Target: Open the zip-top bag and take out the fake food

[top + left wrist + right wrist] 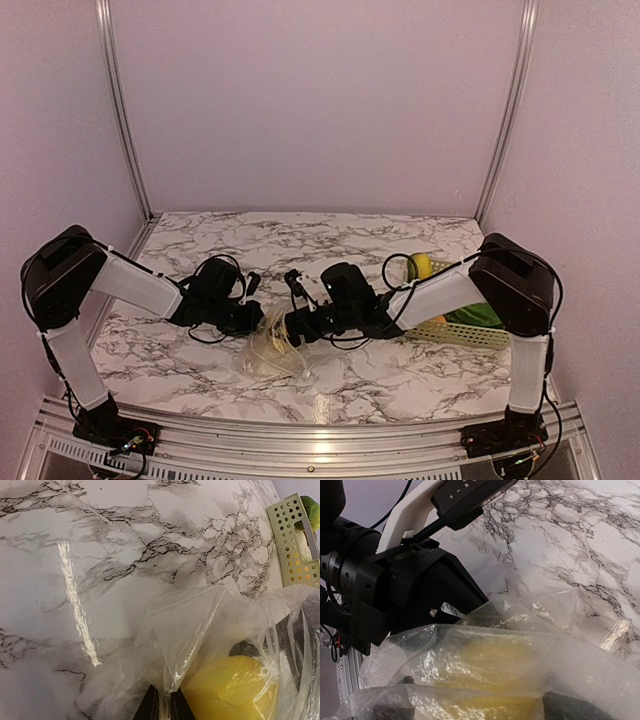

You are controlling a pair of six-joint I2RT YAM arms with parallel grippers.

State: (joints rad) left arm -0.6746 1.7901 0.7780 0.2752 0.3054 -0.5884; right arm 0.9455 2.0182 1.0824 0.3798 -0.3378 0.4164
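The zip-top bag (268,348) lies crumpled on the marble between the two arms. My left gripper (252,318) is shut on a fold of the bag's clear plastic (200,625), its black fingertips (150,707) pinched together at the bottom of the left wrist view. A large yellow piece of fake food (235,690) sits inside the bag. My right gripper (297,325) is pushed into the bag. Its dark fingers (572,707) stand wide apart behind the plastic, on either side of the yellow piece (490,665). I cannot tell whether they press on it.
A pale yellow-green lattice basket (462,333) stands at the right by the right arm, holding a green piece (478,314) and a yellow-green one (420,266). It also shows in the left wrist view (295,545). The left arm's body (385,585) fills the right wrist view's left side.
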